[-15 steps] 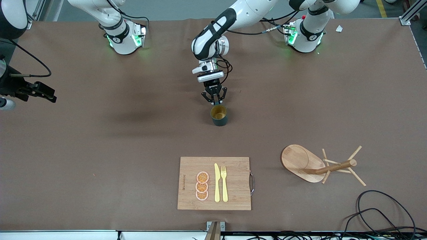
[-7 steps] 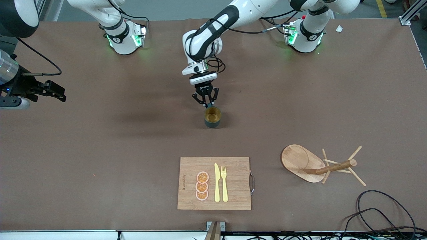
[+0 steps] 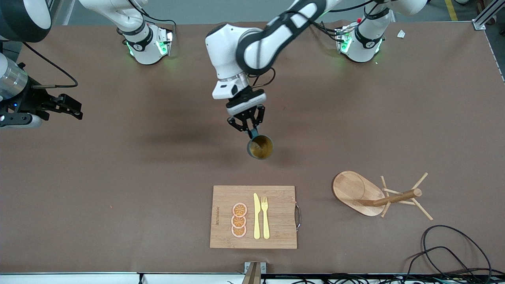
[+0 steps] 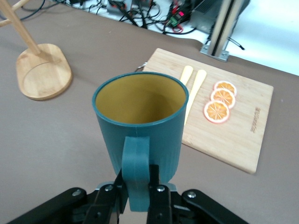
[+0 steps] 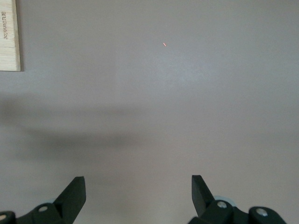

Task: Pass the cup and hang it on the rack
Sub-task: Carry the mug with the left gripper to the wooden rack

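a small dark teal cylindrical cup (image 3: 260, 147) with a yellow-ochre inside hangs in the air over the middle of the brown surface (image 3: 118, 177), its loop handle (image 4: 136, 173) pinched by the left end effector (image 3: 249, 129). at four o'clock of the cup the light wooden mug rack (image 3: 376, 195) stands on the surface. the right end effector (image 3: 75, 111), fingers spread, waits over the surface's right-arm end.

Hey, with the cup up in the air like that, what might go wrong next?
1. The left pincer is shut only on the cup's small handle, so the cup may swing or slip loose.
2. The rack has thin angled pegs; a slightly off approach could miss or tip it.
3. The right pincer waits open at the table's end, so a handover means a long carry.
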You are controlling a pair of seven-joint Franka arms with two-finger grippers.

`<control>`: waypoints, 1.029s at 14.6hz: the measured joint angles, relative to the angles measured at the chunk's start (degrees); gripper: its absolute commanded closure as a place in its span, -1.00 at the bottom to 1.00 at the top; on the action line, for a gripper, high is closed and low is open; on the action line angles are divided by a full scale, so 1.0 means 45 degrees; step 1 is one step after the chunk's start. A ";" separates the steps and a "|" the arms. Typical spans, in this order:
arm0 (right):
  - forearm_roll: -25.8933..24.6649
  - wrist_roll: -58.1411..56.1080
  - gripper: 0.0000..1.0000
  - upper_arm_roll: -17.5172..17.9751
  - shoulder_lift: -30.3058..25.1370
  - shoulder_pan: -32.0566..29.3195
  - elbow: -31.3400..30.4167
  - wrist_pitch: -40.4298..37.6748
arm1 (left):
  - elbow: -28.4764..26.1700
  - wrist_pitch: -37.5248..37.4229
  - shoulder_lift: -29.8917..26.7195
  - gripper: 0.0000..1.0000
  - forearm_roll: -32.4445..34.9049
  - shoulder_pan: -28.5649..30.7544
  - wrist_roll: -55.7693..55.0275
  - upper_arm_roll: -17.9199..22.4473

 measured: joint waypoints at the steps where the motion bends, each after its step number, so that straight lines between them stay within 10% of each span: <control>1: 0.0000 0.0000 -1.00 -0.0003 -0.0013 0.0000 0.0000 -0.0014 | 0.0158 0.0018 -0.0344 0.99 -0.0812 0.0419 0.0748 -0.0002; 15: 0.0131 0.0000 -1.00 -0.0102 -0.0723 -0.0121 0.0344 -0.0922 | 0.1334 0.0085 -0.1889 1.00 -1.0928 0.6298 0.6684 -0.0037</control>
